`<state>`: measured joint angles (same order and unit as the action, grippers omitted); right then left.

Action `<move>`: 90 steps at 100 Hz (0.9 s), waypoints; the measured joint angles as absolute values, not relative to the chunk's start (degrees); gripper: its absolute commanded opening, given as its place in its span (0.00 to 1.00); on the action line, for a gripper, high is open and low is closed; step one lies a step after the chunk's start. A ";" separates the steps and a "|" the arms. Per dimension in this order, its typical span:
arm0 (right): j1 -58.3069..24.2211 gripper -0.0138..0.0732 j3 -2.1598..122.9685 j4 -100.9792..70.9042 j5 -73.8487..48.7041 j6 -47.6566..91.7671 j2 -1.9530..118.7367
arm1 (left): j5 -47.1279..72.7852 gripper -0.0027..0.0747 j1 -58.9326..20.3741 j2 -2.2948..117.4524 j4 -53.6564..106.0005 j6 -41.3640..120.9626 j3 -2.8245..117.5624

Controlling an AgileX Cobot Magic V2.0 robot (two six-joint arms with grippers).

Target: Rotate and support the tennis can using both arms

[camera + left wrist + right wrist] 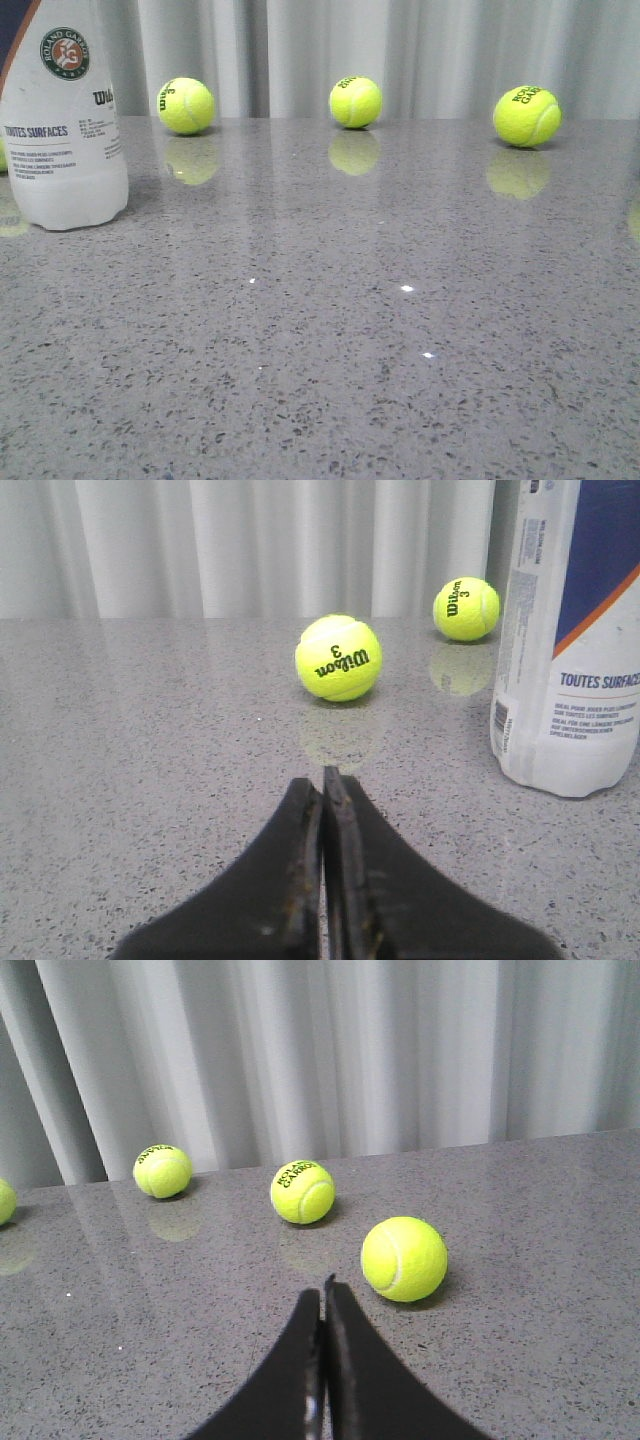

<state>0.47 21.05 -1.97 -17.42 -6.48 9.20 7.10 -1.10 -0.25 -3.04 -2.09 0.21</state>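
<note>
The tennis can (62,120) stands upright at the far left of the grey table in the front view, white with a round Roland Garros emblem and small print. The left wrist view also catches the tennis can (570,650), showing a navy panel and an orange stripe. My left gripper (322,782) is shut with nothing between its black fingers, low over the table and apart from the can. Just as empty, my right gripper (324,1290) is shut, with a tennis ball (403,1258) on the table well beyond its tips. Neither gripper shows in the front view.
Three tennis balls line the back of the table (400,330): one (186,106) near the can, one (355,102) in the middle, one (526,116) at the right. Ahead of the left gripper lies another ball (338,657). A white curtain (400,50) hangs behind.
</note>
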 measured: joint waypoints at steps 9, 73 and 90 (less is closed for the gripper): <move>0.47 0.08 21.05 -1.97 -17.42 -6.48 9.20 | 7.33 0.01 -1.08 -0.25 -3.04 -2.09 0.21; 0.47 0.08 21.05 -1.97 -17.42 -6.35 9.20 | 7.60 0.01 -0.99 -0.25 -3.17 -2.09 0.21; 0.47 0.08 21.05 -0.33 -17.42 -5.43 9.20 | 7.60 0.01 -0.99 -0.25 -3.17 -2.09 0.21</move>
<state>0.47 21.05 -0.33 -17.42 -5.43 9.20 7.60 -0.99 -0.25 -3.17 -2.09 0.21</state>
